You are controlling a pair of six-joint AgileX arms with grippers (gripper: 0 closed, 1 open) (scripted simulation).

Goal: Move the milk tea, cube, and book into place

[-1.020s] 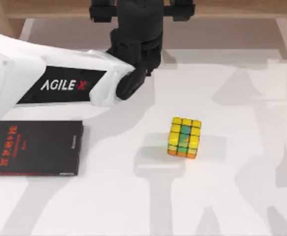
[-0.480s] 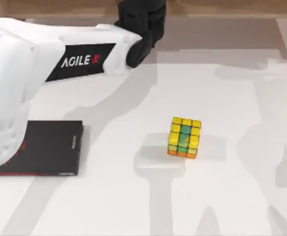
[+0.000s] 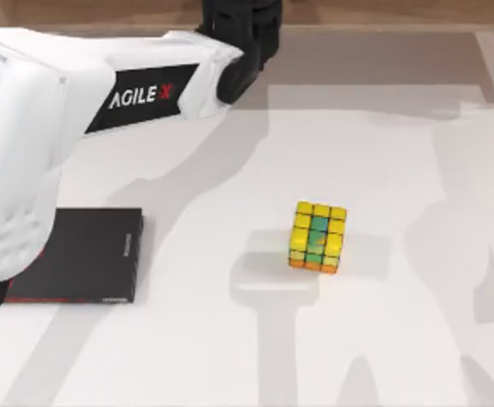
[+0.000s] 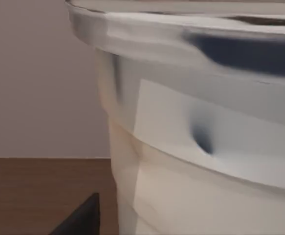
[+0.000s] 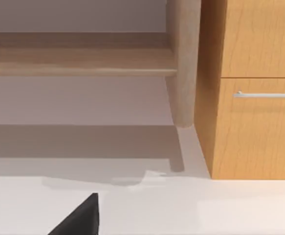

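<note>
White-cased at the left arm (image 3: 102,93), reaches to twelve o'clock and presses the left gripper (image 4: 81,220) against the milk tea (image 4: 196,161); cannot tell whether clamped or loose. Counts one black book (image 3: 77,254) at nine o'clock and one cube (image 3: 317,237) just four-o'clock of centre. Judges the cube nearer the parked right gripper (image 5: 78,220), grip equally untellable, facing a wooden cabinet (image 5: 254,98).

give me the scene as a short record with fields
table: white, seen from above
cube: near the middle, standing free, yellow top with a green strip
black book: flat at the table's left, partly under the left arm
left arm: reaches across the far left toward the table's back edge
cup: pale, very close before the left wrist camera
cabinet: wooden, seen from the right wrist
</note>
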